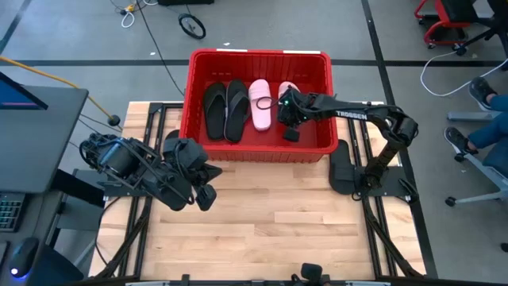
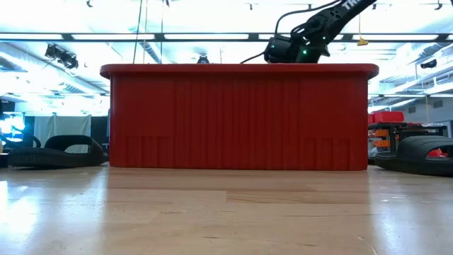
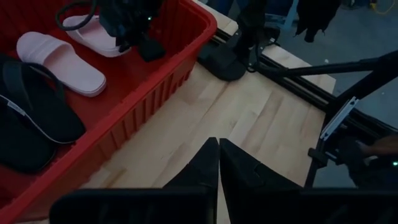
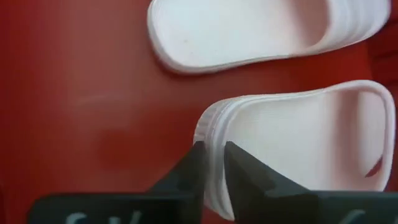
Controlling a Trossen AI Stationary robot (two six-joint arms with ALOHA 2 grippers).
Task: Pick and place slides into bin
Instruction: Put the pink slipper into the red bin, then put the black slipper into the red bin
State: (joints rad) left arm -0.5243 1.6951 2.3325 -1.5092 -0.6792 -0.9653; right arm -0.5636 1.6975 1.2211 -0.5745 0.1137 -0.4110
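Observation:
The red bin (image 1: 258,57) stands at the table's far edge. Two black slides (image 1: 225,110) and one pale pink slide (image 1: 260,103) lie flat on its floor. My right gripper (image 4: 213,165) reaches into the bin from the table's right and is shut on a second pale pink slide (image 4: 298,143), next to the first (image 4: 249,31). It also shows in the left wrist view (image 3: 134,28). My left gripper (image 3: 217,149) is shut and empty over the bare table, near the bin's near left corner (image 1: 205,196). My right gripper pinches the pink slide's sole rim (image 4: 210,140) at one rounded end between its two fingers. The fingers come from above, pointing down into the bin. I cannot tell whether the slide rests on the bin floor or is lifted.
The bin's tall walls (image 2: 241,117) surround my right gripper, whose wrist (image 2: 294,48) shows above the rim. The right arm's dark base (image 1: 349,171) stands right of the bin. Bare wooden table (image 1: 270,230) lies near. A person's shoes (image 1: 484,91) show beyond the table's right.

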